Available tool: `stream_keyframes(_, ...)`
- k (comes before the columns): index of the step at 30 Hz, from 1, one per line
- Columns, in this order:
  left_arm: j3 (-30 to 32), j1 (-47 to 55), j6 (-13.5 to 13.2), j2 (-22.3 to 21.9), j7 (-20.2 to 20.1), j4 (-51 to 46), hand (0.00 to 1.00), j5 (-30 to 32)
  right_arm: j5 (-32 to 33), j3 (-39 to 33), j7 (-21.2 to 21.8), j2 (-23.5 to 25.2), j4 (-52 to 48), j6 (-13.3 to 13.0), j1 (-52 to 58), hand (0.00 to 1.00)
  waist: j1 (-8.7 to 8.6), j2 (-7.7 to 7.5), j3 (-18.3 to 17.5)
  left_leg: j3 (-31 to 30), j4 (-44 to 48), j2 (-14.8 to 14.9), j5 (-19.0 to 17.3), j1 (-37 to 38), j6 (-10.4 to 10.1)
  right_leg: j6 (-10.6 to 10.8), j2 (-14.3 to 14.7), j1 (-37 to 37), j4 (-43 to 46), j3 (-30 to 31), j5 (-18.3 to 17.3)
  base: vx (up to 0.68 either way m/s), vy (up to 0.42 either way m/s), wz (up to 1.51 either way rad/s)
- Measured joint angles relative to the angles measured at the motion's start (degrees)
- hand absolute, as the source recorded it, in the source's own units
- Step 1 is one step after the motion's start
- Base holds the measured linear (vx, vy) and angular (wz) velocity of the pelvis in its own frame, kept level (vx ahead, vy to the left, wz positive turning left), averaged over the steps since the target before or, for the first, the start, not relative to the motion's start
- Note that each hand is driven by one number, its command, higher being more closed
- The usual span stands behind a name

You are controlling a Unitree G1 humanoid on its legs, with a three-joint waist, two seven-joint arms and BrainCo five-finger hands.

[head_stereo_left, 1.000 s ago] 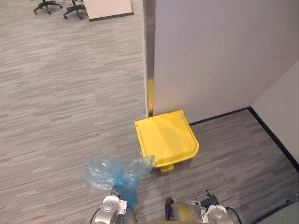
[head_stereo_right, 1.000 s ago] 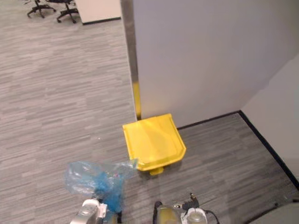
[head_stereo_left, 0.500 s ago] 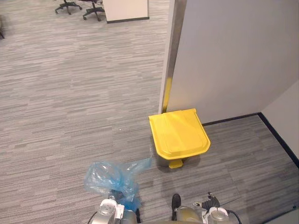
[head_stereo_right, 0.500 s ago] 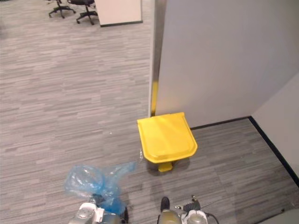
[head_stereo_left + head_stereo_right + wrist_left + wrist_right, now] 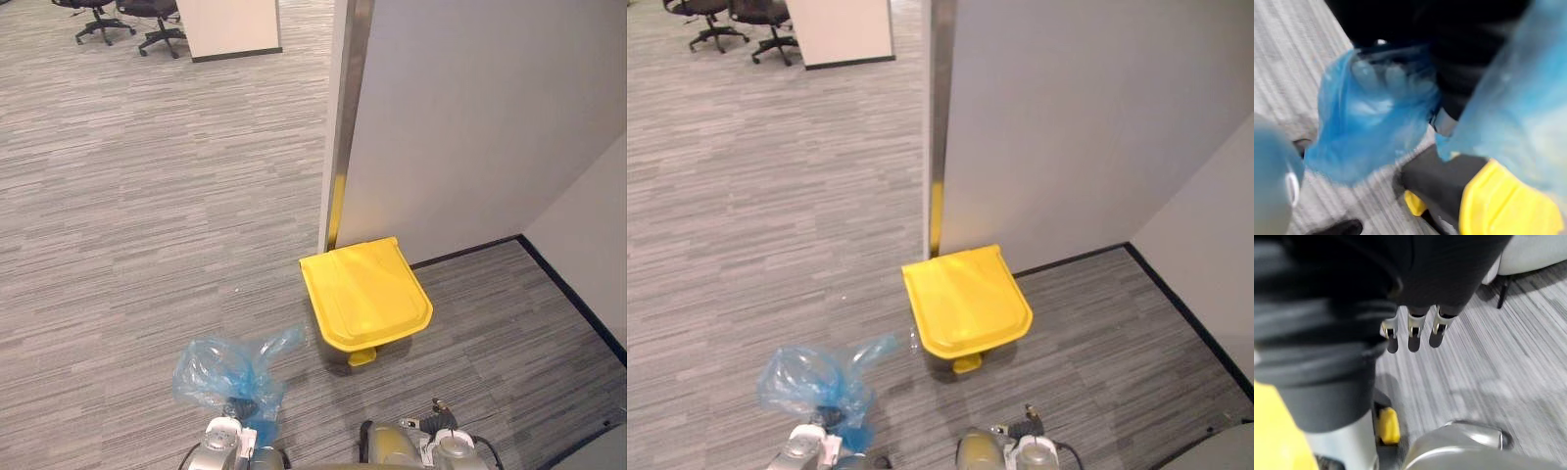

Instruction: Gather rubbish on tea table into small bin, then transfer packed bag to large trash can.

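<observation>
Grey carpet (image 5: 147, 196), blue bag (image 5: 220, 372) clutched in left hand (image 5: 1415, 29), tail pointing at yellow-lidded can (image 5: 364, 294), right hand (image 5: 1413, 333) relaxed.

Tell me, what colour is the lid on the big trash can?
Yellow. The lid shows best in the left eye view.

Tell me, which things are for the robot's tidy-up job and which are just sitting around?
For the job:
blue rubbish bag, at the robot's left side
yellow-lidded pedal bin, lid shut, by the wall

Just sitting around:
office chairs, far across the floor
grey partition wall
right hand, open and empty
</observation>
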Motion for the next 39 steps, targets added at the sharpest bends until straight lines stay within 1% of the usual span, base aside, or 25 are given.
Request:
stream_keyframes(1, 0.0, -0.7, -0.1, 0.4, 0.0, 0.3, 1.0, 0.0, 0.0, 0.0, -0.1, 0.6, 0.0, 0.0, -0.1, 0.0, -0.05, -1.11, 1.0, 0.1, 2.5, 0.2, -1.2, -0.1, -1.3, 0.5, -0.1, 0.3, -8.7, -1.6, 4.1, 0.15, -0.123, 0.03)
stream_keyframes(2, 0.0, -0.9, -0.2, 0.6, 0.0, 0.3, 1.0, 0.0, 0.1, 0.0, -0.1, 0.9, -0.1, 0.0, -0.1, 0.0, -0.06, -1.67, 1.5, 0.1, 3.3, 0.1, -1.7, -0.2, -1.6, 0.8, -0.4, 0.4, -10.7, -2.1, 4.5, 0.16, -0.187, 0.11)
stream_keyframes(3, 0.2, -1.4, -0.2, 0.8, 0.1, 0.9, 1.0, 0.0, 0.1, -0.2, -0.2, 1.2, -0.1, 0.0, -0.3, 0.0, -0.07, -2.72, 2.9, -0.4, 7.1, -0.3, -4.6, 0.1, -3.1, 0.7, -1.2, 0.8, -12.2, -2.5, 6.5, 0.18, -0.234, 0.07)
stream_keyframes(4, 0.0, -2.6, -0.1, -0.6, 0.1, 1.8, 1.0, 0.0, -0.2, 0.0, -0.2, 0.5, -0.1, 0.2, -1.4, 0.0, -0.12, -1.1, 4.0, -1.8, 8.7, 1.0, -5.9, 0.0, -3.6, 0.9, -0.4, 0.9, -10.3, -3.3, 6.0, 0.15, -0.197, 0.09)
stream_keyframes(5, 0.0, -2.8, -0.2, -0.9, 0.0, 1.7, 1.0, 0.0, -0.2, -0.1, -0.2, 0.2, -0.1, 0.3, -1.6, 0.0, -0.13, -0.61, 4.3, -1.9, 8.6, 1.4, -6.0, 0.0, -3.7, 0.8, -0.1, 0.8, -10.1, -3.4, 5.9, 0.14, -0.173, 0.13)
stream_keyframes(6, -0.1, -4.0, -0.3, -1.7, -0.1, 1.7, 1.0, 0.1, -0.2, -0.1, -0.1, -0.5, -0.2, 0.2, -1.8, 0.0, -0.15, 0.32, 5.5, -3.2, 8.3, 1.7, -7.1, 0.0, -3.4, 0.7, 0.2, 0.8, -9.2, -3.9, 6.0, 0.08, -0.159, 0.23)
stream_keyframes(7, 0.0, -4.4, -0.3, -1.9, -0.2, 1.6, 1.0, 0.2, -0.2, -0.2, -0.2, -0.7, -0.3, 0.2, -1.7, 0.0, -0.17, 0.68, 5.7, -3.9, 8.1, 2.3, -7.4, 0.1, -3.8, 0.0, 0.7, 0.7, -8.1, -4.3, 6.1, 0.1, -0.186, 0.26)
stream_keyframes(8, 0.0, -4.4, -0.3, -1.8, -0.2, 1.6, 1.0, 0.2, -0.3, -0.2, -0.1, -0.8, -0.3, 0.2, -1.7, 0.0, -0.18, 0.75, 5.6, -4.1, 8.1, 2.5, -7.5, 0.2, -4.0, -0.2, 0.8, 0.7, -7.9, -4.5, 6.2, 0.08, -0.152, 0.28)
stream_keyframes(10, 0.3, -4.3, -0.3, -1.5, -0.2, 1.2, 1.0, 0.3, -0.4, -0.1, 0.0, -0.9, -1.2, 0.2, -0.7, 0.0, 0.37, 0.43, 5.3, -5.0, 7.0, 3.6, -7.7, 1.1, -4.7, -2.6, 1.5, 0.9, -6.6, -5.4, 7.2, 0.07, -0.089, 0.2)
stream_keyframes(11, 0.3, -4.2, -0.3, -1.5, -0.2, 1.2, 1.0, 0.4, -0.6, 0.0, 0.0, -0.9, -1.3, 0.3, -0.6, 0.0, 0.61, 0.39, 5.3, -5.0, 6.6, 3.6, -7.7, 1.4, -4.7, -2.8, 1.7, 0.9, -6.6, -5.4, 7.3, 0.07, -0.051, 0.03)
stream_keyframes(13, 0.2, -3.8, -0.3, -1.5, -0.2, 1.2, 1.0, 0.7, -1.8, 0.4, 0.2, -1.0, -1.4, 0.7, -0.7, 0.0, 0.97, 0.8, 4.7, -4.9, 3.5, 4.3, -6.0, 1.9, -6.0, -3.5, 2.5, 0.8, -8.1, -6.1, 7.9, 0.11, -0.021, 0.0)
stream_keyframes(14, 0.2, -3.8, -0.3, -1.5, -0.2, 1.2, 1.0, 0.7, -2.0, 0.6, 0.3, -1.0, -1.4, 0.7, -0.7, 0.0, 0.96, 0.87, 4.6, -4.9, 2.9, 4.3, -5.6, 2.0, -6.2, -3.6, 2.6, 0.8, -8.3, -6.1, 8.0, 0.11, 0.009, 0.05)
stream_keyframes(19, 0.1, -4.0, -0.4, -1.8, -0.3, 0.9, 1.0, 0.7, -2.9, 4.3, 1.0, -1.6, -1.7, 0.7, -2.4, 0.0, 0.97, 0.75, 4.4, -5.1, 0.1, 2.7, -3.2, 1.6, -5.9, -3.9, 1.3, -0.4, -8.2, -6.3, 8.2, 0.05, 0.044, 0.08)
stream_keyframes(20, 0.1, -4.3, -0.5, -1.6, -0.3, 0.3, 1.0, 0.7, -3.8, 6.7, 1.2, -1.7, -2.1, 0.7, -3.3, 0.0, 1.03, 0.28, 3.9, -6.0, 0.4, 1.6, -2.5, -0.4, -5.8, -3.8, 0.0, -1.6, -8.3, -6.6, 8.3, 0.0, 0.047, 0.25)
stream_keyframes(22, 0.1, -4.6, -0.6, -1.5, -0.3, -0.4, 1.0, 0.7, -4.0, 7.9, 1.2, -1.7, -2.3, 0.6, -4.2, 0.0, 1.17, 0.2, 3.9, -6.7, 1.1, 1.3, -2.4, -2.0, -5.8, -3.7, -0.6, -2.4, -8.3, -7.1, 8.4, -0.02, 0.028, 0.27)
stream_keyframes(26, 0.1, -5.0, -1.5, -0.6, -0.2, -2.6, 1.0, 0.4, -4.1, 14.3, 1.6, -0.3, -2.4, 0.5, -9.7, 0.0, 2.38, 0.0, 4.0, -9.5, 3.9, 1.1, -2.4, -6.9, -5.8, -4.0, -1.9, -4.0, -8.9, -9.4, 9.1, -0.04, -0.03, 0.35)
stream_keyframes(28, 0.8, -6.5, -1.5, -0.5, 0.0, -4.6, 1.0, -0.1, -3.9, 16.4, 1.5, 0.0, -5.1, 0.5, -14.6, 0.0, 3.99, -0.15, 5.0, -10.1, 6.4, 1.5, -2.2, -10.2, -5.5, -4.1, -2.0, -4.4, -10.5, -10.5, 10.4, -0.07, -0.073, 0.28)
stream_keyframes(29, 1.3, -6.6, -1.6, -0.5, 0.1, -5.3, 1.0, -0.3, -3.6, 16.4, 1.4, -0.1, -5.6, 0.5, -15.8, 0.0, 4.21, -0.18, 5.4, -10.3, 6.7, 1.5, -2.2, -10.6, -5.5, -4.2, -2.0, -4.5, -10.7, -10.7, 10.6, -0.13, -0.1, 0.27)
stream_keyframes(30, 2.5, -6.6, -1.6, -0.2, 0.4, -7.6, 1.0, -1.5, -3.0, 16.3, 1.2, -0.6, -7.3, 0.4, -19.5, 0.0, 4.43, -0.51, 5.8, -10.9, 7.4, 1.5, -2.3, -12.8, -5.4, -4.0, -2.1, -5.4, -11.7, -11.3, 11.3, -0.15, -0.113, 0.25)
stream_keyframes(31, 2.5, -6.8, -1.7, 0.9, 0.7, -10.5, 1.0, -3.0, -1.7, 16.3, 0.8, -1.8, -8.6, 0.3, -23.7, 0.0, 4.54, -0.78, 6.5, -11.0, 8.2, 1.6, -2.9, -15.2, -4.7, -3.2, -2.1, -6.5, -13.1, -11.7, 11.9, -0.16, -0.117, 0.27)
stream_keyframes(32, 2.5, -7.0, -1.8, 1.2, 0.9, -11.3, 1.0, -3.6, -1.2, 16.2, 0.6, -2.3, -8.9, 0.2, -25.0, 0.0, 4.53, -0.77, 6.7, -11.1, 8.4, 1.7, -3.2, -15.9, -4.4, -2.8, -2.0, -6.8, -13.5, -11.8, 12.3, -0.13, -0.104, 0.21)
stream_keyframes(33, 2.9, -7.3, -2.3, 2.0, 1.3, -13.9, 1.0, -5.4, 0.1, 16.1, -0.3, -3.9, -9.0, 0.1, -29.5, 0.0, 4.67, -0.88, 8.2, -11.5, 9.6, 1.8, -3.6, -17.7, -4.3, -2.3, -1.6, -7.3, -14.7, -11.1, 13.4, -0.13, -0.092, 0.08)
stream_keyframes(34, 3.9, -7.2, -2.7, 2.2, 1.4, -15.9, 1.0, -6.9, 0.8, 15.8, -0.9, -5.4, -9.1, 0.1, -32.9, 0.0, 5.06, -0.82, 9.4, -11.7, 11.1, 2.1, -4.2, -18.7, -4.4, -2.3, -1.0, -7.4, -15.6, -10.6, 14.3, -0.12, -0.083, 0.03)
stream_keyframes(37, 4.2, -7.2, -2.8, 2.8, 1.4, -18.7, 1.0, -9.8, 3.3, 15.7, -1.7, -8.9, -9.5, 0.2, -38.0, 0.0, 6.02, -0.85, 10.3, -12.0, 13.6, 3.2, -5.1, -21.1, -5.0, -2.6, 0.1, -8.2, -16.6, -10.4, 15.5, -0.07, -0.044, -0.06)
stream_keyframes(39, 4.0, -7.1, -2.9, 3.0, 1.4, -20.6, 1.0, -10.7, 5.1, 15.6, -2.5, -10.7, -9.5, 0.5, -41.3, 0.0, 6.2, -0.85, 10.5, -12.2, 14.5, 3.5, -5.2, -22.5, -5.2, -2.9, 0.6, -9.1, -16.7, -10.4, 15.8, -0.01, -0.016, -0.02)
